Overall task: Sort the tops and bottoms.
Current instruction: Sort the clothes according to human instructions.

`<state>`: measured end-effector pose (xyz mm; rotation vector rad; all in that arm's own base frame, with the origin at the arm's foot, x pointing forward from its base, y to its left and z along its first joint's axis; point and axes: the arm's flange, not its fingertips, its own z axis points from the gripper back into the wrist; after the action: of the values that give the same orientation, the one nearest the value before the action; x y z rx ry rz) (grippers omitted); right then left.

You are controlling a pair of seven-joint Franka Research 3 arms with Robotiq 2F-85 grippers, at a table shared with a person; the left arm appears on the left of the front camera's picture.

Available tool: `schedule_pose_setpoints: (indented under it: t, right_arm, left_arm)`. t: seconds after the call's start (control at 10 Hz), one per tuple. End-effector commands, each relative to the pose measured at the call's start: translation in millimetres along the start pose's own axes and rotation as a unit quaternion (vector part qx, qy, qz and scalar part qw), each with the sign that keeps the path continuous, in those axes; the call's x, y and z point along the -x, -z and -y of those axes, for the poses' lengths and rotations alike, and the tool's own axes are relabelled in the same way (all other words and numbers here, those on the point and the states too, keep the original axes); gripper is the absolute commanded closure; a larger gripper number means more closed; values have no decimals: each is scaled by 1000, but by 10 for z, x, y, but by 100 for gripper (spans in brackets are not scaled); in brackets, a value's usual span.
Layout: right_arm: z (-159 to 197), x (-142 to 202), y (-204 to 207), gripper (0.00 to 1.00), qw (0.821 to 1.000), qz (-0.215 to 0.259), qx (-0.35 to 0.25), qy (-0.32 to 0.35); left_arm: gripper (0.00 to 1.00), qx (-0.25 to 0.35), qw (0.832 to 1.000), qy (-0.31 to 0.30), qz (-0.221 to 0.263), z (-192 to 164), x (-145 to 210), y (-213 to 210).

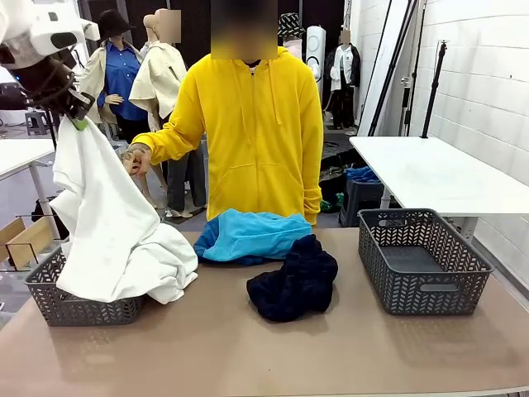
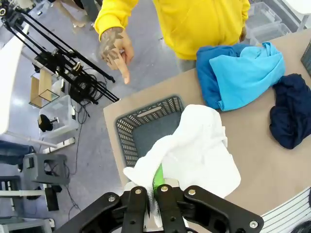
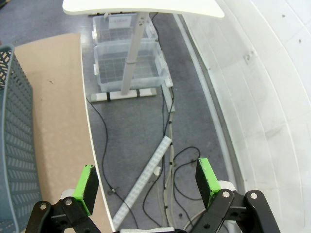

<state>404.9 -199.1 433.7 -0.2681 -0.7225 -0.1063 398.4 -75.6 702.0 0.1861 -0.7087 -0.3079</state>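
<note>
White shirt (image 1: pixel 116 236) hangs from the left end effector (image 1: pixel 78 121), clamped on its top, draping over the basket (image 1: pixel 48 302). Best lowered centred before releasing, so folds clear the rim. Right end effector (image 3: pixel 146 182) gapes empty.

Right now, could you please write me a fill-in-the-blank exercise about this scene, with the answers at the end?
1. The left gripper is shut on the ____ shirt, which hangs down over the left basket.
2. The right gripper is ____ and holds nothing.
3. The dark navy garment lies on the table beside the bright ____ garments.
Missing words: white; open; blue.
</note>
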Motion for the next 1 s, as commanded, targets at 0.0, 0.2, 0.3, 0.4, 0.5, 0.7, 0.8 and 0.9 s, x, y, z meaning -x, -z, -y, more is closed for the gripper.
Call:
schedule_pose_setpoints:
  t: [0.0, 0.2, 0.3, 0.4, 0.5, 0.7, 0.8, 0.9]
  right_arm:
    - [-2, 5, 3, 0, 1000, -2, 0, -6]
    - [-2, 5, 3, 0, 1000, -2, 0, -6]
    - [-2, 5, 3, 0, 1000, -2, 0, -6]
    - [-2, 5, 3, 0, 1000, -2, 0, -6]
    - [-2, 5, 3, 0, 1000, -2, 0, -6]
    - [-2, 5, 3, 0, 1000, -2, 0, -6]
    - [-2, 5, 3, 0, 1000, -2, 0, -6]
    - [-2, 5, 3, 0, 1000, -2, 0, -6]
  left_arm:
    - [100, 1, 1000, 1, -3, 17, 38, 44]
    - [100, -14, 998, -16, -60, -195, -211, 732]
    - [100, -26, 994, -41, -93, -366, -243, 1052]
    - [100, -2, 992, -42, -119, -491, -224, 1316]
    - [100, 4, 990, -43, -138, -545, -185, 1569]
    - [100, 60, 977, -33, -203, -422, 128, 2203]
    - [100, 82, 973, -12, -216, -250, 384, 2390]
    - [100, 105, 972, -14, -210, -112, 561, 2510]
